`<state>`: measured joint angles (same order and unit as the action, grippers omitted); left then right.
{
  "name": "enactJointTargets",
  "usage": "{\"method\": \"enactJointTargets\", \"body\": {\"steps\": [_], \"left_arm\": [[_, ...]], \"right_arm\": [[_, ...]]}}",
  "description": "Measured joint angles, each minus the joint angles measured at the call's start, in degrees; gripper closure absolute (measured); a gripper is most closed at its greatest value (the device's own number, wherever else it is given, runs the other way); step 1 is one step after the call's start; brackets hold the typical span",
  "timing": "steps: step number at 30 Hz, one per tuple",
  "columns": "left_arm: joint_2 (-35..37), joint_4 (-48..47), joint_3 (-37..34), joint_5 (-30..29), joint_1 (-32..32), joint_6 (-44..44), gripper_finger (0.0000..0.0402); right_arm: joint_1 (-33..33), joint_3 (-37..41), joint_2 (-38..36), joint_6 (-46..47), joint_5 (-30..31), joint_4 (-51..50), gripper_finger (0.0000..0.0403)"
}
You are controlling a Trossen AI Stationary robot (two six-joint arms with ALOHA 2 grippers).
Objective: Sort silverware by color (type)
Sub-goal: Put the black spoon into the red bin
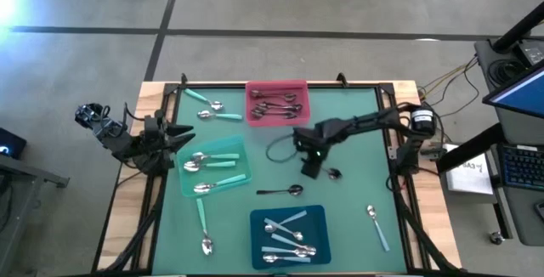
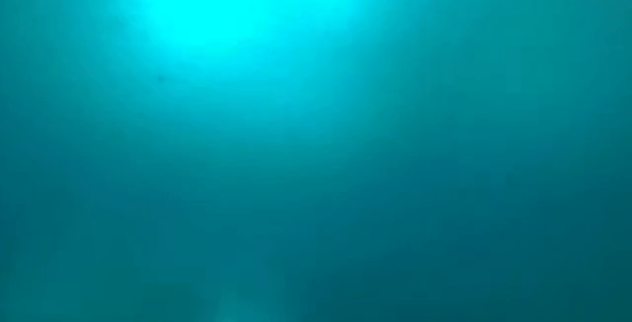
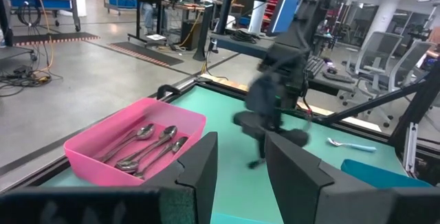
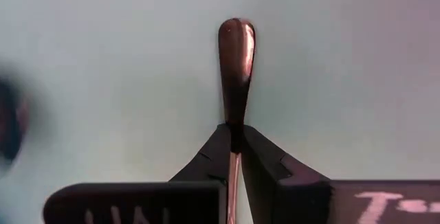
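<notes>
My right gripper (image 1: 313, 166) is over the middle of the green mat, shut on a dark metal spoon (image 1: 331, 173). My left gripper (image 1: 182, 137) waits open at the table's left edge, beside the green tray (image 1: 238, 154), which holds mint-handled spoons. Dark spoons lie in the pink tray (image 1: 302, 90) at the far side. Pale blue spoons lie in the blue tray (image 1: 255, 226) at the near side. Loose on the mat are two mint spoons (image 1: 212, 110), another mint spoon (image 1: 204, 226), a dark spoon (image 1: 280, 191) and a pale blue spoon (image 1: 377, 226). The low view shows only a teal glow. My right gripper (image 4: 234, 133) pinches the dark spoon's handle (image 4: 235, 117) between its two fingertips, coming from above and pointing down, with the fingers across the handle. The handle's rounded free end (image 4: 236, 35) sticks out past the fingers. Whether the spoon is clear of the mat I cannot tell.
A black frame (image 1: 391, 154) edges the mat, and cables run along the table's right side. There is bare mat between the trays and toward the right. In the left wrist view, my left gripper's (image 3: 240, 159) open fingers face the pink tray (image 3: 89, 148) and the right arm (image 3: 282, 80).
</notes>
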<state>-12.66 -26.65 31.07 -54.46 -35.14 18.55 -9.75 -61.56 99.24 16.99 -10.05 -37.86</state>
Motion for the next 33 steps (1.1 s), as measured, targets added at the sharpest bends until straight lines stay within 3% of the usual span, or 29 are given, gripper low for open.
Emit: {"method": "enactJointTargets", "body": {"steps": [6, 33], "left_arm": [[0.0, 0.0, 0.0, 0.0, 0.0, 1.2, 0.0295], [0.0, -0.1, 0.0, 0.0, 0.0, 2.6, 0.0295]], "right_arm": [[-4.4, -4.2, 0.1, -3.9, 0.3, 2.1, 0.0394], [-4.6, -5.4, 3.3, -6.1, -2.0, 1.1, 0.0390]]}}
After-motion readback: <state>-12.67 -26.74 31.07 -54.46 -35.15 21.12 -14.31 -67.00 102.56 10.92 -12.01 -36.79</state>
